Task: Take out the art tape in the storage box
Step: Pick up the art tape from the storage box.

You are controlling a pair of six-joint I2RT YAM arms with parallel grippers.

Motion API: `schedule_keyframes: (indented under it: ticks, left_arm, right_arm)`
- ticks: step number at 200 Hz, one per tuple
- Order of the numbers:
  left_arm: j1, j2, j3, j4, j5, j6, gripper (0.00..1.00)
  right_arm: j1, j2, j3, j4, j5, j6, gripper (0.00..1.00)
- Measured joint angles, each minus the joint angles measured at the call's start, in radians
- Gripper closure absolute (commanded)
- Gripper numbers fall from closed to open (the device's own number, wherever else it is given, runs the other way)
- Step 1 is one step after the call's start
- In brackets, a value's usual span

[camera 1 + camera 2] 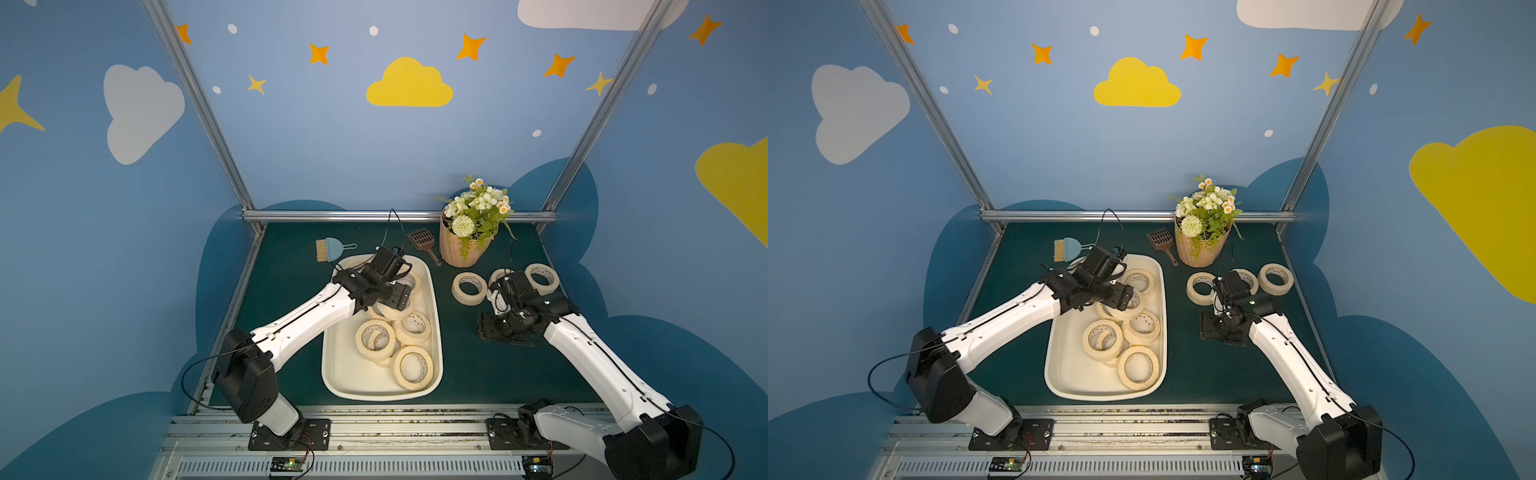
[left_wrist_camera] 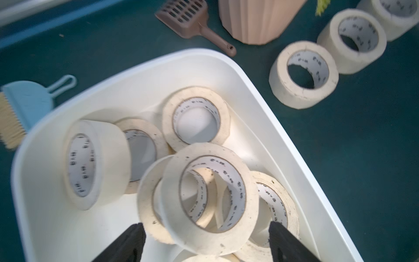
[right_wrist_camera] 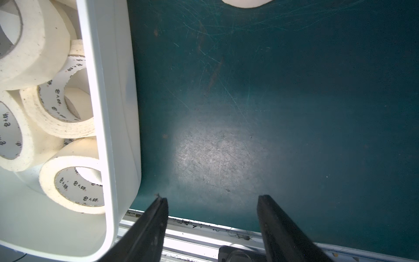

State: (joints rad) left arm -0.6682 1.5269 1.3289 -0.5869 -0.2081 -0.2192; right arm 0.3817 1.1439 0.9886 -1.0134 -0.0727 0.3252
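The storage box [image 1: 437, 328] [image 1: 1165, 328] is a cream-white tub at the middle of the green mat. Several art tape rolls [image 1: 376, 338] [image 1: 1104, 338] lie in it, some stacked. Three more rolls [image 1: 469, 289] [image 1: 1275, 279] [image 2: 303, 74] rest on the mat to its right. My left gripper [image 1: 397, 296] [image 1: 1121, 297] [image 2: 205, 224] hangs open over the far half of the box. Its fingers [image 2: 133, 240] stand apart on either side of a tilted roll [image 2: 209, 199] without touching it. My right gripper [image 1: 487, 332] [image 1: 1208, 330] [image 3: 212, 197] is open above bare mat right of the box, holding nothing.
A ribbed pinkish flower pot [image 1: 461, 249] [image 2: 254, 20] stands behind the loose rolls. A brown slotted scoop [image 1: 424, 241] [image 2: 190, 18] and a blue dustpan with brush [image 1: 330, 249] [image 2: 25, 106] lie behind the box. A metal rail [image 3: 204, 229] runs along the table's front edge.
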Motion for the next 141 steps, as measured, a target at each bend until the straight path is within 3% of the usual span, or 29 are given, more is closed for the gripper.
schedule_keyframes:
  ticks: [38,102,116,141]
  left_arm:
    - [0.139,0.03,-0.074,0.067,0.04,-0.004,0.16]
    - [0.133,0.167,-0.068,0.071,0.147,-0.005,0.22]
    - [0.13,0.189,-0.053,0.071,0.159,-0.004,0.31]
    - [0.129,0.231,-0.031,0.072,0.172,-0.003,0.62]
  right_arm:
    - [0.0,0.0,0.0,0.0,0.0,0.0,0.32]
    - [0.0,0.001,0.0,0.0,0.0,0.0,0.32]
    - [0.002,0.003,0.0,0.0,0.0,0.0,0.33]
    - [0.015,0.007,0.0,0.0,-0.002,0.002,0.33]
